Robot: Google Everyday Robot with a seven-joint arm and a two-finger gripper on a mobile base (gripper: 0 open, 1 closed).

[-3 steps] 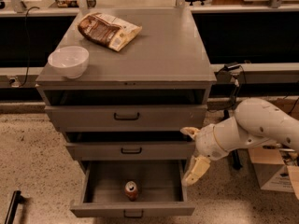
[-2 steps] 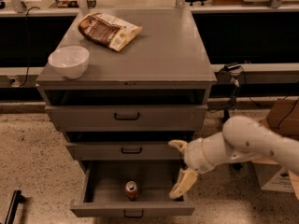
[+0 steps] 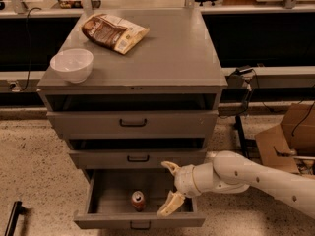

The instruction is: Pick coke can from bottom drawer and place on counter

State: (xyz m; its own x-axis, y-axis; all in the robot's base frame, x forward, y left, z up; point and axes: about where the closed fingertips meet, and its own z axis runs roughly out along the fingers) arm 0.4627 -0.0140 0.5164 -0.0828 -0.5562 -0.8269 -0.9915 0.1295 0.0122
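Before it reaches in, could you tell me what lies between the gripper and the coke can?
Only bare floor of the bottom drawer, in the camera view: the open gripper hovers over its right part, the coke can stands near its middle.

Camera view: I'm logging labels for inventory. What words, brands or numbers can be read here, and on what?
No text can be read.
Coke can, in the open bottom drawer: lettering unreadable.
Snack bag, on the counter: print unreadable.
White bowl: no markings seen.
Gripper, jaws open, over the drawer just right of the can: no markings seen.
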